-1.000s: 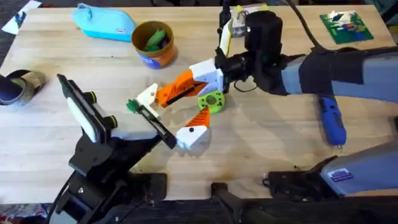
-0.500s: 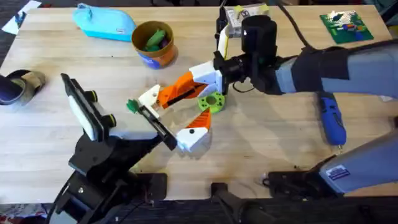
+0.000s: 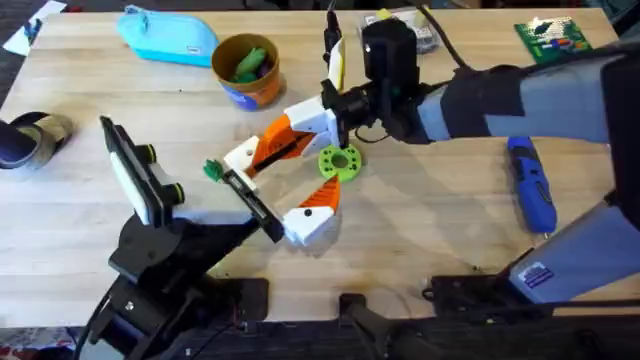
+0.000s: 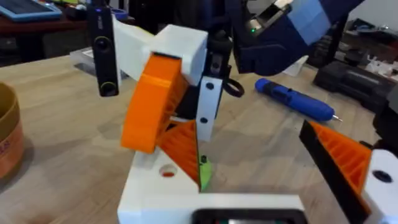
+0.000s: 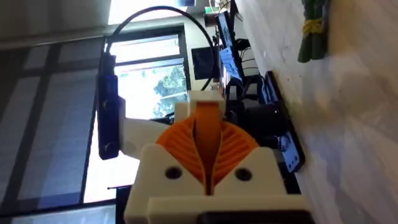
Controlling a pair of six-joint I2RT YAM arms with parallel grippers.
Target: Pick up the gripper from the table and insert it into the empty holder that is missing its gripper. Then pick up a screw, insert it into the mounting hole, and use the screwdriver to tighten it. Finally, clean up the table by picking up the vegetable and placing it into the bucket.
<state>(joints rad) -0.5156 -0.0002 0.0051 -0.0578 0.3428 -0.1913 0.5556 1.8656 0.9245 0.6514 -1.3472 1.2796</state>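
The gripper (image 3: 283, 143), a long orange finger with a dark slot, hangs tilted over the table (image 3: 430, 250). My right gripper (image 3: 335, 112) is shut on its white blocky base. In the right wrist view the ribbed pads (image 5: 239, 149) pinch the orange piece (image 5: 208, 134). Its white tip (image 3: 240, 156) is low beside my left gripper (image 3: 295, 182), which stands open and empty (image 4: 249, 140). The gripper (image 4: 152, 99) leans just above the left finger. I cannot tell which part is the empty holder. The blue screwdriver (image 3: 533, 190) lies at the right. A green vegetable (image 3: 213, 170) lies left of centre. No screw can be made out.
The orange bucket (image 3: 247, 72) at the back holds green pieces, and a light-blue pouch (image 3: 170, 38) lies to the left of it. A green disc (image 3: 340, 162) sits under the right gripper. A green circuit board (image 3: 558, 42) is far right, and a dark object (image 3: 25, 140) sits at the left edge.
The right arm has carried the gripper's white base leftward and a little farther back, tipping the orange finger steeper. Its white tip has barely shifted. The left arm has not moved.
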